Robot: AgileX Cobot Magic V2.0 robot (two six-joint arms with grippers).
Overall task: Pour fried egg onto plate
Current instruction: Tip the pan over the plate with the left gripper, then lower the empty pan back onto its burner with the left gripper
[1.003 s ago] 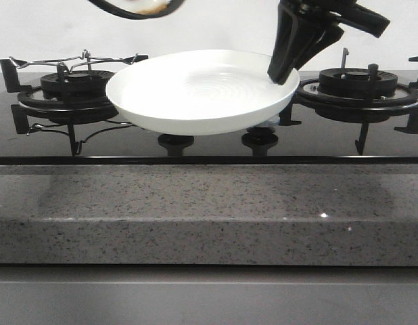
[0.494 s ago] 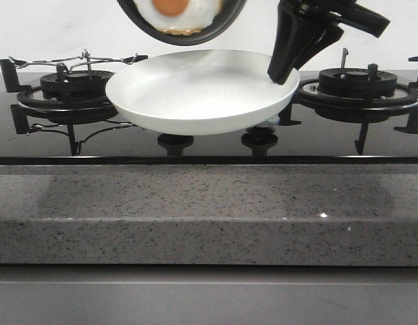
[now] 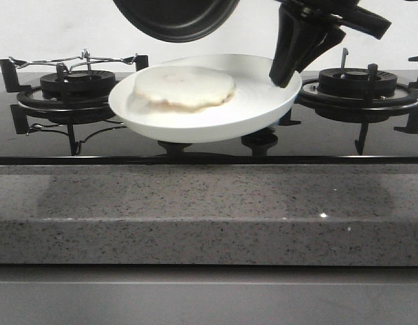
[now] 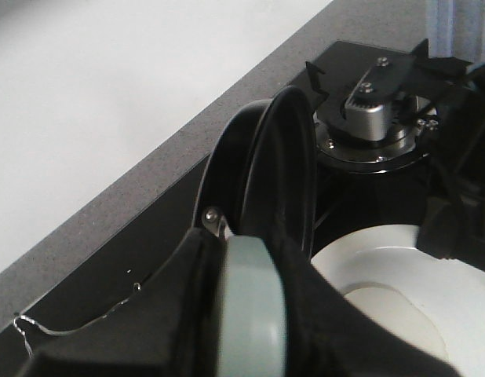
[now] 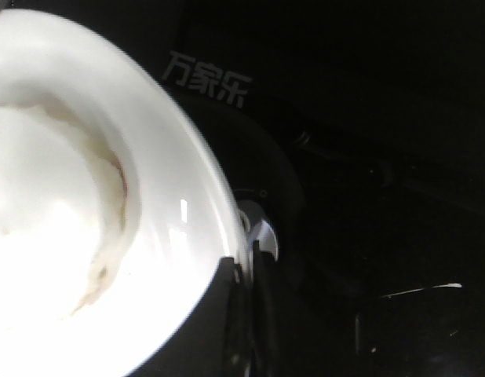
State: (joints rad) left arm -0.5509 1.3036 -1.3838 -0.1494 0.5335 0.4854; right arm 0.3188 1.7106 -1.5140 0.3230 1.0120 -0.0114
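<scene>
The fried egg [image 3: 184, 88] lies pale side up on the left half of the white plate [image 3: 263, 101]. My right gripper [image 3: 285, 68] is shut on the plate's right rim and holds the plate above the hob. In the right wrist view the egg [image 5: 46, 228] covers only part of the plate [image 5: 187, 196], and the gripper [image 5: 244, 271] pinches the rim. The black frying pan [image 3: 175, 17] hangs turned over above the plate's left side. My left gripper [image 4: 250, 314] is shut on the pan's pale green handle [image 4: 250, 298]; the pan [image 4: 282, 173] is held up above the plate [image 4: 399, 259].
A black glass hob [image 3: 209, 139] carries a left burner with pan support [image 3: 74, 84] and a right burner [image 3: 358, 84]. Two knobs [image 3: 176, 142] sit under the plate. A speckled grey stone counter edge [image 3: 209, 217] runs along the front.
The pan has tipped further over, from showing the egg yolk-up inside it to bottom up. The egg has dropped out and lies flipped on the plate. The plate dipped slightly.
</scene>
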